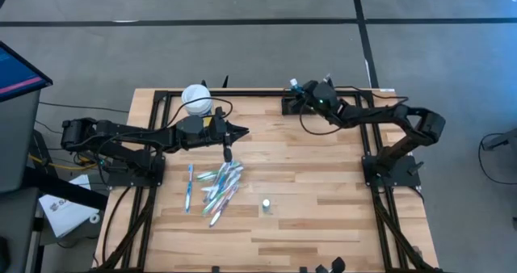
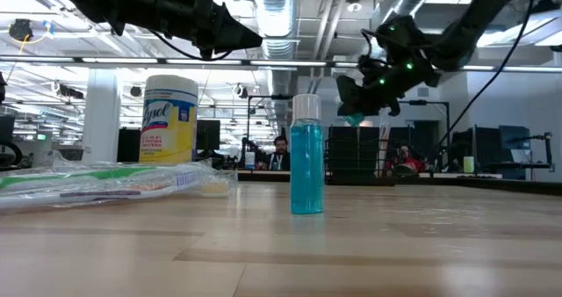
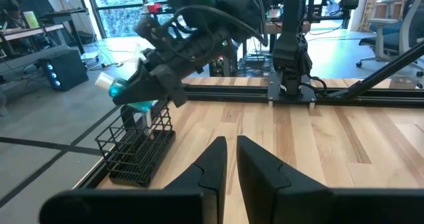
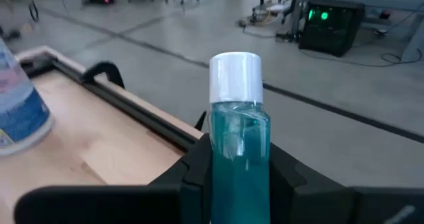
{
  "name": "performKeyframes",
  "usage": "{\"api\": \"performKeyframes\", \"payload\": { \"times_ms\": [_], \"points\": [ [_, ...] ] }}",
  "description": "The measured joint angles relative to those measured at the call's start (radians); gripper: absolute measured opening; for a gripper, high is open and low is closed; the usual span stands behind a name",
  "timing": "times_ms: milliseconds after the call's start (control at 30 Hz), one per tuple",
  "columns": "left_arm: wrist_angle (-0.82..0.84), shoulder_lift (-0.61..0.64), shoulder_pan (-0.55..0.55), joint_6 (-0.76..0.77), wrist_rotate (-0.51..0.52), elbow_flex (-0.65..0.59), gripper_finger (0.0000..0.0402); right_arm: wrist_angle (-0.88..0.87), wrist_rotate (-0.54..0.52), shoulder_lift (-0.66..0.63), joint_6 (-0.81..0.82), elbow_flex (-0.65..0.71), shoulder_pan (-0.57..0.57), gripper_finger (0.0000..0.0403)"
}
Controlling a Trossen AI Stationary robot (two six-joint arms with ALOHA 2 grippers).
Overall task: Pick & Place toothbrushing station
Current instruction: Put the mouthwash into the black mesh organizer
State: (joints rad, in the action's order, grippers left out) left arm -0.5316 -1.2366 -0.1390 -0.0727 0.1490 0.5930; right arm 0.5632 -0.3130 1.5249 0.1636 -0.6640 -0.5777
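Right tool (image 4: 235,164) is clamped on a teal bottle w/ white cap (image 4: 237,121), held in the air over the desk's far edge, right of centre. In the left wrist view that bottle hangs just above the toothbrushing station (image 3: 136,148), a low black wire-mesh caddy sitting at the far edge of the desk (image 1: 323,216) by the black rail; can't tell if bottle and caddy touch.

Left tool (image 3: 228,154): fingers nearly together, a narrow gap only, nothing betw. them. It hovers above the desk's left-centre, over a pile of packaged toothbrushes (image 1: 216,186).

A white round tub w/ yellow label (image 1: 196,98) stands near the far-left edge. A second teal bottle (image 2: 306,155) stands upright toward the near edge, right of the toothbrushes, apart from them.

People sit in the room beyond the desk (image 2: 279,152).
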Motion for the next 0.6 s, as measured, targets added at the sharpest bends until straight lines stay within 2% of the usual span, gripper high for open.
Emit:
{"api": "performKeyframes", "payload": {
  "times_ms": [200, 367, 500, 600],
  "points": [
    [0.000, 0.000, 0.000, 0.000, 0.000, 0.000, 0.0031, 0.175, 0.001, 0.001, 0.006, 0.094, -0.024, 0.0074],
    [-0.002, 0.000, 0.000, 0.000, 0.000, 0.000, 0.0031, 0.242, 0.001, 0.006, 0.021, 0.128, -0.051, 0.0074],
    [-0.002, 0.000, 0.000, 0.000, 0.000, 0.000, 0.0031, 0.281, 0.004, 0.053, 0.046, 0.131, -0.068, 0.0074],
    [-0.003, 0.000, 0.000, 0.000, 0.000, 0.000, 0.0031, 0.401, 0.029, 0.137, 0.056, 0.130, -0.071, 0.0074]
  ]
}}
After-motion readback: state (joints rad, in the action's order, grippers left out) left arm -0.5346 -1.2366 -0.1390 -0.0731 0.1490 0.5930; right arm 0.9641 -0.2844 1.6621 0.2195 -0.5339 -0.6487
